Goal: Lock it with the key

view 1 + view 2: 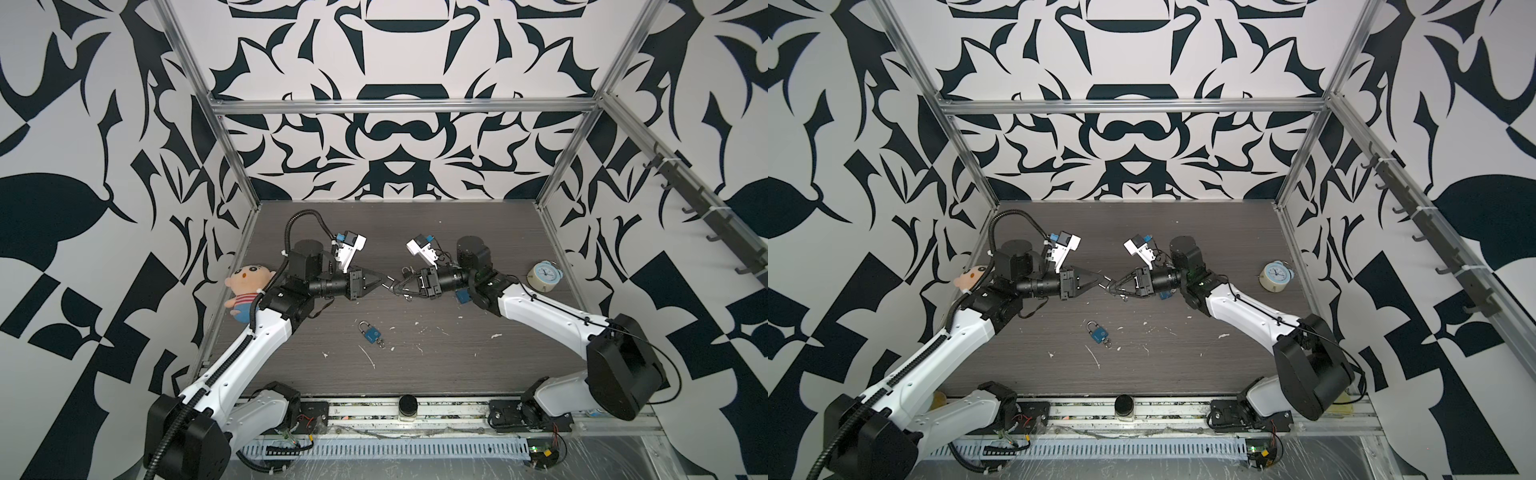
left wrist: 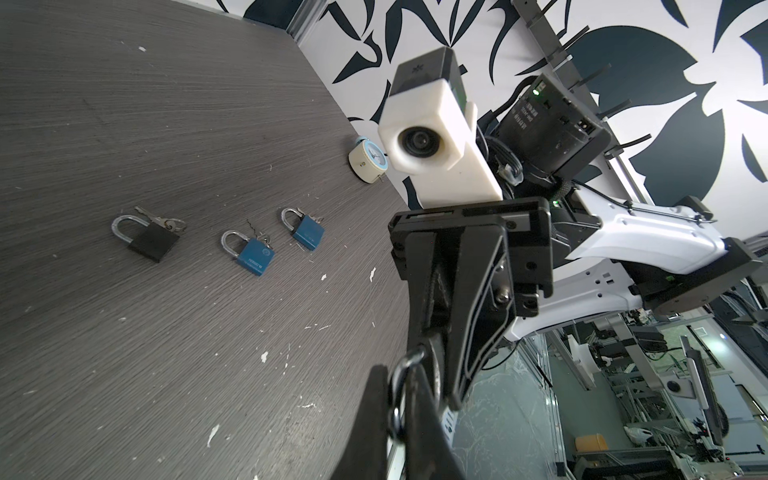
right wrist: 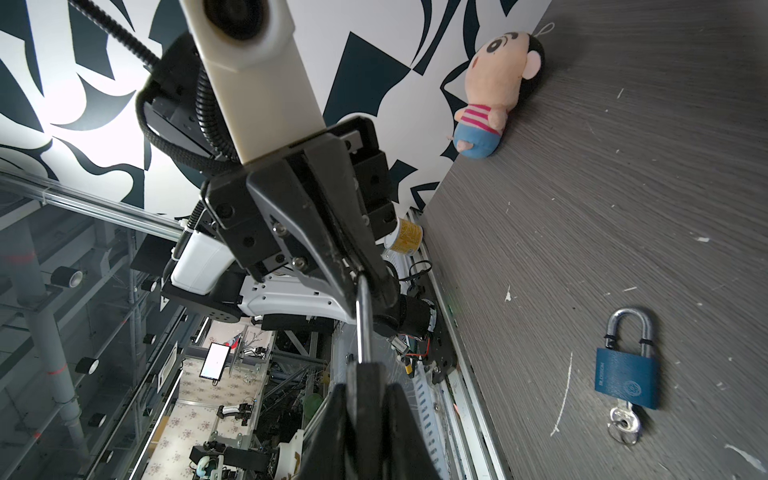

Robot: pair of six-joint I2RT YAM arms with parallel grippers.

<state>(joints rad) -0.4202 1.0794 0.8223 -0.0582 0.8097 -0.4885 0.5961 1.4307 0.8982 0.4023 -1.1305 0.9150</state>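
A dark padlock (image 3: 365, 376) hangs in the air between my two grippers, above the middle of the table. My right gripper (image 3: 365, 386) (image 1: 394, 289) is shut on its body. Its silver shackle (image 3: 364, 324) (image 2: 400, 384) runs across to my left gripper (image 2: 398, 374) (image 1: 381, 282), which is shut on the shackle's bend. I see no key in the held padlock. A blue padlock (image 1: 371, 332) (image 3: 627, 374) lies on the table nearer the front, with keys (image 3: 623, 424) at its base.
The left wrist view shows a black padlock (image 2: 149, 237) and two blue ones (image 2: 253, 255) (image 2: 305, 232) on the table, with keys. A plush doll (image 1: 249, 291) lies at the left wall, an alarm clock (image 1: 544, 276) at the right. A black-capped jar (image 1: 408, 407) stands on the front rail.
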